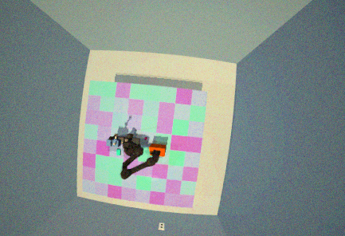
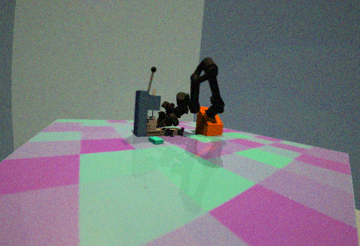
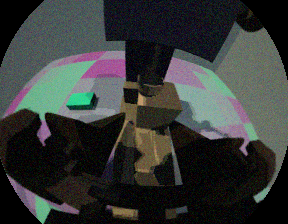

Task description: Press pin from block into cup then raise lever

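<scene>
In the wrist view, one tan block [image 2: 151,124] [image 3: 161,109] is seen just above the centre of the frame, set on the narrow tan bed [image 2: 155,133] [image 3: 146,135] of the press [image 1: 112,142] [image 2: 140,113] [image 3: 167,22]. Its broad front face is turned toward the camera, and its long axis appears to be laid roughly from left to right across the frame; its pin cannot be made out. One dark punch [image 3: 151,82] is seen directly behind and above the block's upper face, but whether the two are touching cannot be told. One lever [image 2: 150,81] is shown left of centre in the exterior view, raised and tilted slightly to the right, with one dark knob [image 2: 153,69] at its top. One gripper [image 1: 119,139] [image 2: 161,120] [image 3: 147,119] is held with its two fingers parted moderately wide in front of the block, and nothing is gripped between them. One flat green piece [image 1: 119,151] [image 2: 155,140] [image 3: 81,101] is seen left of the block in the wrist view, apart from it. One orange box [image 1: 158,150] [image 2: 209,124] is placed right of the press in the exterior view, with the arm's [image 1: 124,174] [image 2: 208,66] lower end overlapping it.
</scene>
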Available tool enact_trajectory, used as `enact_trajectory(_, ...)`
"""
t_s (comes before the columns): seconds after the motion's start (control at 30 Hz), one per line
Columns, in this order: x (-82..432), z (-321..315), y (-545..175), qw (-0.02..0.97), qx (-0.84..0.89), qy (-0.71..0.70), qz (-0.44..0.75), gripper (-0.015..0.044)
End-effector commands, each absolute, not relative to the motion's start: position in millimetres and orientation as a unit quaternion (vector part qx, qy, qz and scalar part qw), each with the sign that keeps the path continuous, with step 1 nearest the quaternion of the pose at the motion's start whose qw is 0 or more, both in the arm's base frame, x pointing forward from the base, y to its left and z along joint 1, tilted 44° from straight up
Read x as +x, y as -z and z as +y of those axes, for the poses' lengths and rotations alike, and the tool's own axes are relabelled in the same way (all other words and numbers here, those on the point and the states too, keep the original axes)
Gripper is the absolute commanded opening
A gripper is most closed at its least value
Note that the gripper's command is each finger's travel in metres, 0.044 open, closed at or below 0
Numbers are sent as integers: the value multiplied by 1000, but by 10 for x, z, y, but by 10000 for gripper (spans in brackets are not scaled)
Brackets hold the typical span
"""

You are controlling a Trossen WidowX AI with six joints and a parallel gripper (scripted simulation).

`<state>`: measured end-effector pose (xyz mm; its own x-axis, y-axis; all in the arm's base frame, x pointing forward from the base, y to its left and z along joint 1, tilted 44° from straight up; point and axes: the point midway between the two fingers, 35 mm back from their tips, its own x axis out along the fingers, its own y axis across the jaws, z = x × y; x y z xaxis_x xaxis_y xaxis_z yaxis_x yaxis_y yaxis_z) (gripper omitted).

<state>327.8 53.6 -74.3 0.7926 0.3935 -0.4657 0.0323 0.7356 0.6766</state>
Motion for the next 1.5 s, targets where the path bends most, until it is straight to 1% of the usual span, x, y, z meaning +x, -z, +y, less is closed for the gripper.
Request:
enact_trajectory(0.0,3297,552,698,881,350,-108,300,300)
enact_trajectory(1.47,3297,548,704,881,350,-108,300,300)
